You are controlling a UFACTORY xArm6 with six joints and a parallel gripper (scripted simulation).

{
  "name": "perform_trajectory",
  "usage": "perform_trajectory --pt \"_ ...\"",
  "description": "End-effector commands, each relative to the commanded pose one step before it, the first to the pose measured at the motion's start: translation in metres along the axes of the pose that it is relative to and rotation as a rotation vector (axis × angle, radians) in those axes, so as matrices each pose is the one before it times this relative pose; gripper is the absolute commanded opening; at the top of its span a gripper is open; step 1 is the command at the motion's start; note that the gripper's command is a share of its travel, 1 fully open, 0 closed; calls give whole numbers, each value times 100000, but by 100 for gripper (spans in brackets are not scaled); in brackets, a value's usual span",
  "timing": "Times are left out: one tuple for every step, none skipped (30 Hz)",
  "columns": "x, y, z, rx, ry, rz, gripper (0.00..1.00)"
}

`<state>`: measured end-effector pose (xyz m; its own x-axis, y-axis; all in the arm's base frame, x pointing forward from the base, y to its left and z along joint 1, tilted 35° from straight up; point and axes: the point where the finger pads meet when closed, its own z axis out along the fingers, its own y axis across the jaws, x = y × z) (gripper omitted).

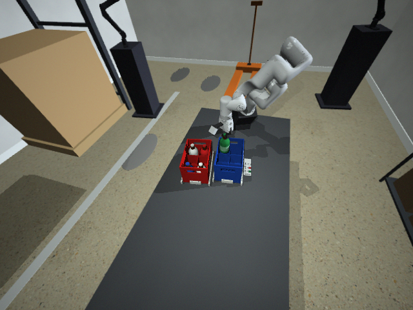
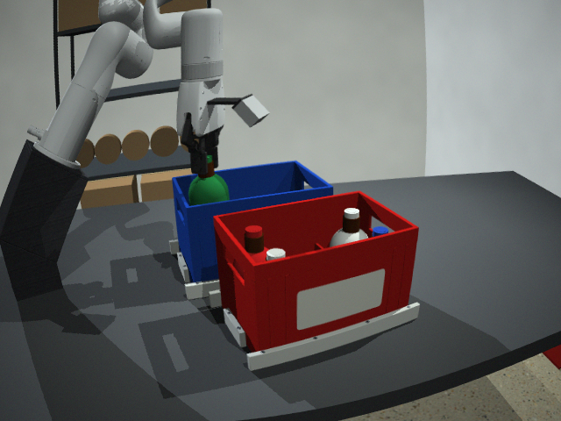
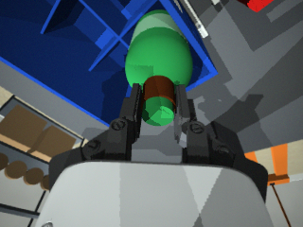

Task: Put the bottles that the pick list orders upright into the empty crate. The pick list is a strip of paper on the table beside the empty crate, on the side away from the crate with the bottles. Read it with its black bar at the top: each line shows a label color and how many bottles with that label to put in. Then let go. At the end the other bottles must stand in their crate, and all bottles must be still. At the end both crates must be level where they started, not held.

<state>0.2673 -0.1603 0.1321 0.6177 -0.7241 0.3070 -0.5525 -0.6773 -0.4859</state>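
Now we grip the green plastic bottle (image 2: 208,188) by its brown neck in our claw (image 3: 160,111), holding it upright so it settles partway into the blue slatted crate (image 2: 253,181), in the compartment nearest the arm-side counter (image 2: 452,226) edge.

Grey walls (image 1: 200,30) enclose a speckled beige floor (image 1: 346,213) crossed by a pale stripe (image 1: 66,230). A long dark table (image 1: 213,240) stands mid-room, with two black pillars (image 1: 135,78) and a large tan box (image 1: 56,86) nearby.
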Motion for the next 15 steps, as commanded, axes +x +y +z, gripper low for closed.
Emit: perform_trajectory --pt "136 -21 280 7 293 -97 0" --pt "0 0 0 0 0 0 0" --pt "1 1 102 1 0 1 0" --pt "1 0 100 0 -1 1 0" --pt "2 0 100 0 -1 1 0" --pt "1 0 100 0 -1 1 0" --pt "-1 0 100 0 -1 1 0" --pt "-4 0 100 0 -1 1 0" --pt "-4 0 100 0 -1 1 0" --pt "-3 0 100 0 -1 1 0" --pt "0 0 100 0 -1 1 0" --pt "1 0 100 0 -1 1 0" --pt "2 0 100 0 -1 1 0" --pt "1 0 100 0 -1 1 0" --pt "-1 0 100 0 -1 1 0"
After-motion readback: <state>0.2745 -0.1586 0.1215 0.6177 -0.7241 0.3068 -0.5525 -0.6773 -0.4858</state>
